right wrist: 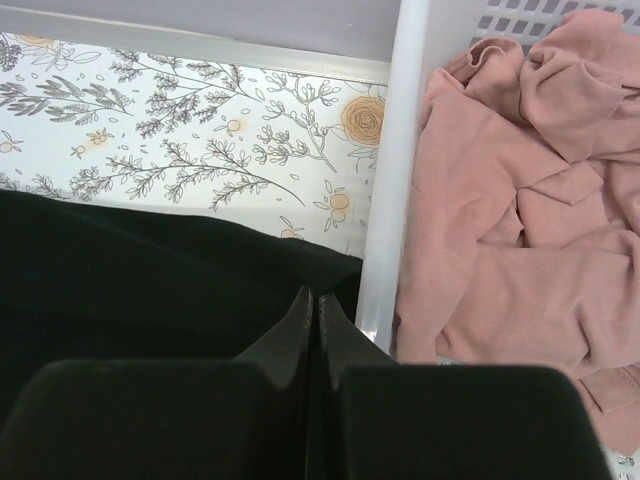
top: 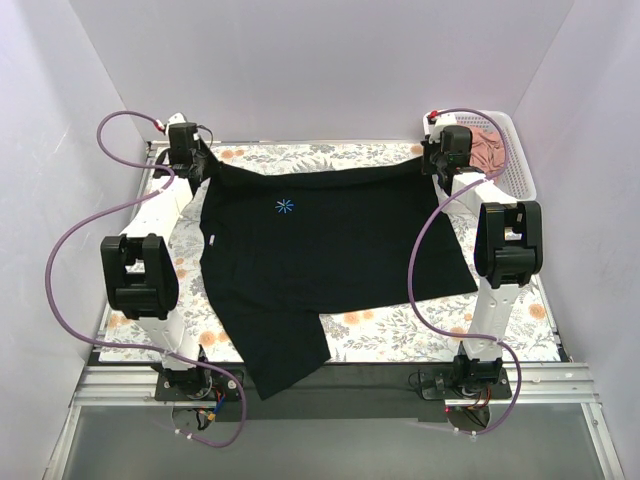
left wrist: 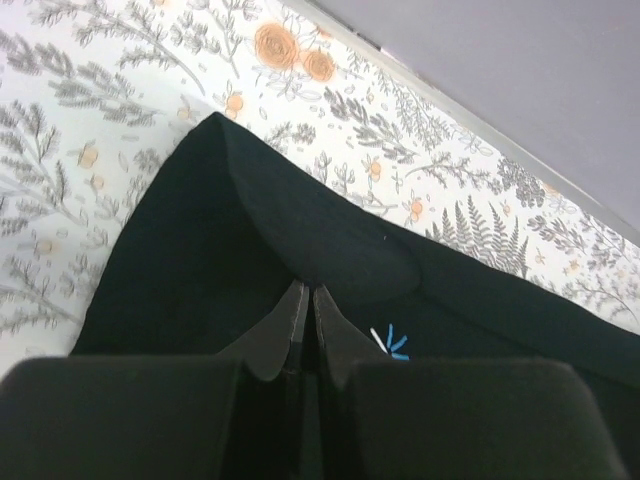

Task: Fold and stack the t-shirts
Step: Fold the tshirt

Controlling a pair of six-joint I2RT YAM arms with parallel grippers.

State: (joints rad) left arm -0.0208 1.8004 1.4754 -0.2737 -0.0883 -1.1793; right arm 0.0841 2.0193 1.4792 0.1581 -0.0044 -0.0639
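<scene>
The left arm and right arm rise nearest the lens from the near edge and reach to the far side of the flowered table. The black t-shirt lies spread there. Its far edge is stretched left to right between the grippers, and the rest runs back toward the arm bases, with one part hanging over the near edge on the left. The white basket sits at the far right corner, just beside the right gripper, with the pink t-shirt crumpled inside. That gripper and the left gripper each have their fingers pressed together, pinching a far corner of the black cloth. A fold would likely carry that edge toward the bases. Each arm holds its own corner, so neither is nearer.
</scene>
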